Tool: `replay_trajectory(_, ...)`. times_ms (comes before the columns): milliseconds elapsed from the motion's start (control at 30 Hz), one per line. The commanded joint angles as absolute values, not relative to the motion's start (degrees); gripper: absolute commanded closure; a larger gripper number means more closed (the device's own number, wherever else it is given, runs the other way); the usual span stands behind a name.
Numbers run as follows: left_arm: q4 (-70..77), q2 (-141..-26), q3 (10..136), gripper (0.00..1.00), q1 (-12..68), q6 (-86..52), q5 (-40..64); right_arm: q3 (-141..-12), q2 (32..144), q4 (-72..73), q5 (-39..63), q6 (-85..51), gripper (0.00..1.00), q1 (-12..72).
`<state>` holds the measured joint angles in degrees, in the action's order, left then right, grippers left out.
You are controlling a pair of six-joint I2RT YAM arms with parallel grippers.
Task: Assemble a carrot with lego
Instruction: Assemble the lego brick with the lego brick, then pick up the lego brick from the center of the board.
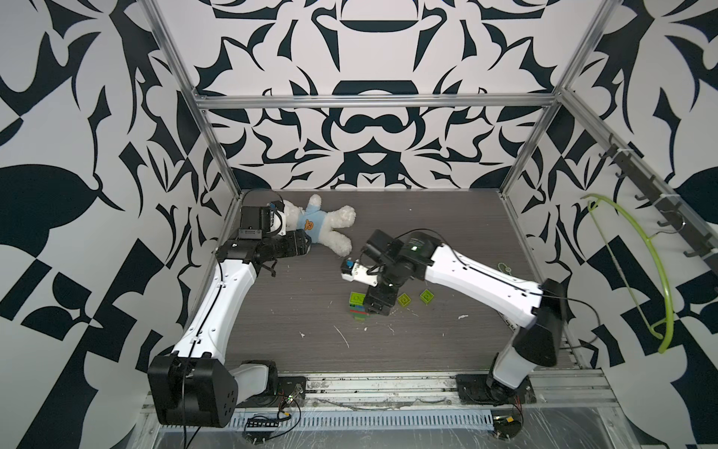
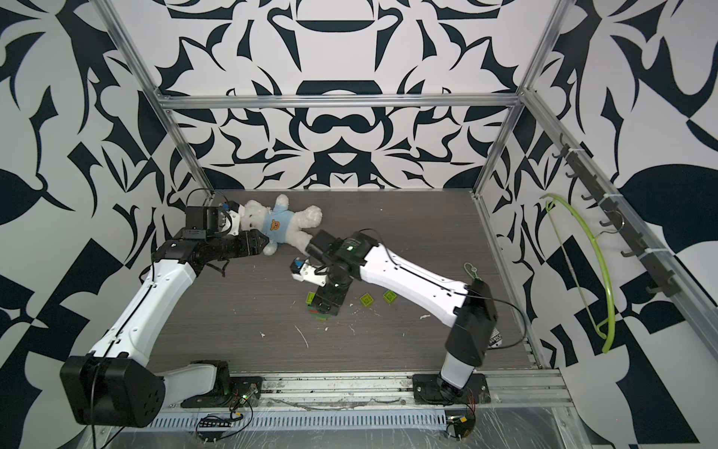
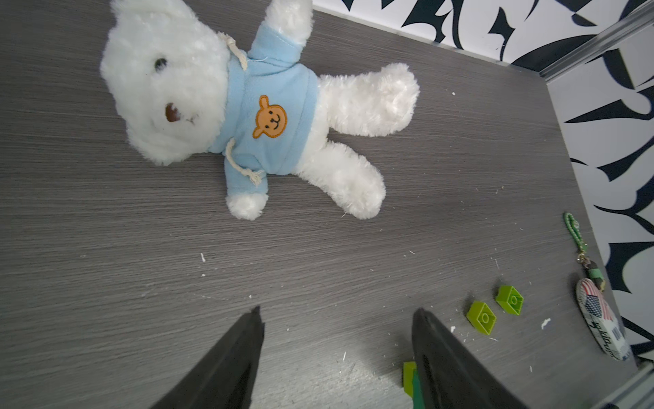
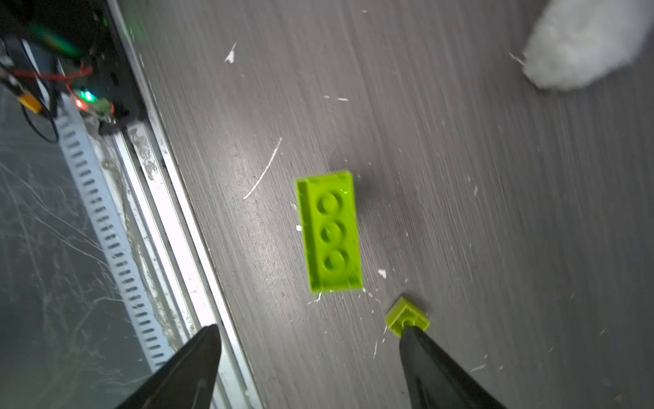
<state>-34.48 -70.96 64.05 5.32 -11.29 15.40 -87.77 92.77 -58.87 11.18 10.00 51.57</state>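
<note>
From my end, the right gripper (image 4: 308, 328) stands wide open with nothing between its fingers, just beside the carrot (image 1: 357, 307). The carrot is a stack near mid-table: lime on top, then blue, red and green bands. Its lime oblong top brick (image 4: 329, 232) shows three round sockets. A lime square brick (image 1: 404, 300) lies just right of that gripper, with a second lime square brick (image 1: 426, 296) beyond it. The left gripper (image 3: 338, 312) is open too, empty, near the white teddy bear (image 3: 247, 106).
</note>
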Motion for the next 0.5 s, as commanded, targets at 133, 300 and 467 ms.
replay_trajectory(133, -32.34, -71.45, 64.17, 0.27, 5.31, -12.93, 19.8, -70.69, 86.53, -45.62, 6.13, -4.49, 0.2, 40.78)
replay_trajectory(300, -32.27, -71.89, 63.74, 0.27, 5.36, -13.14, 20.28, -66.8, 91.9, -40.86, 3.02, -5.71, 0.23, 40.78)
replay_trajectory(467, -32.24, -71.81, 63.38, 0.27, 5.36, -12.83, 20.21, -66.08, 96.13, -38.69, 0.19, -5.01, 0.28, 40.81)
